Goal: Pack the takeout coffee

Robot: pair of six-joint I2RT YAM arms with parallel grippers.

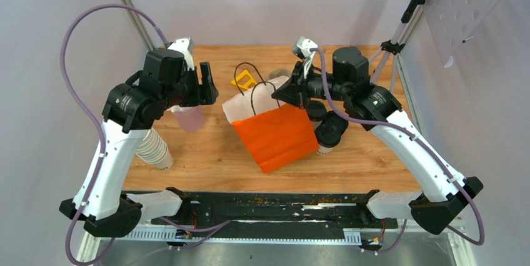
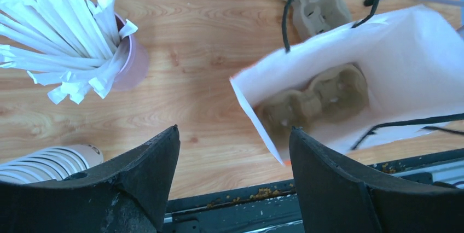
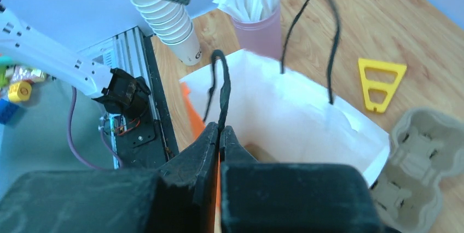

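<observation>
While the right gripper (image 3: 220, 132) is clamped tight on one black cord handle (image 3: 222, 88) of the orange paper bag (image 1: 278, 138), the left gripper (image 2: 234, 134) hangs with its jaws spread wide and nothing between them, over the tabletop (image 1: 212, 160) just left of the bag. The bag sits open in the middle of the tabletop, its lining white. A moulded pulp carrier (image 2: 317, 99) lies at the bottom inside it. The bag's second handle (image 3: 328, 47) loops up over the mouth.

A second pulp carrier (image 3: 416, 159) lies on the wood behind the bag, toward the far edge. A yellow triangular plastic piece (image 3: 379, 82) lies beside it. On the left half stands a pink tumbler (image 2: 128, 63) crammed with paper-wrapped straws, and closer to the near-left corner is a stack of lidless cream paper cups (image 1: 155, 150).

The takeout coffee (image 1: 331, 132) is outside the bag, on the right half of the tabletop, just beside the bag's right side. Three round black lids show, all seated on their cups, and a strip of white paper wall shows below the nearest one. The right arm (image 1: 400, 135) crosses directly above them and covers part of the group, so I cannot tell whether a fourth cup is there.
</observation>
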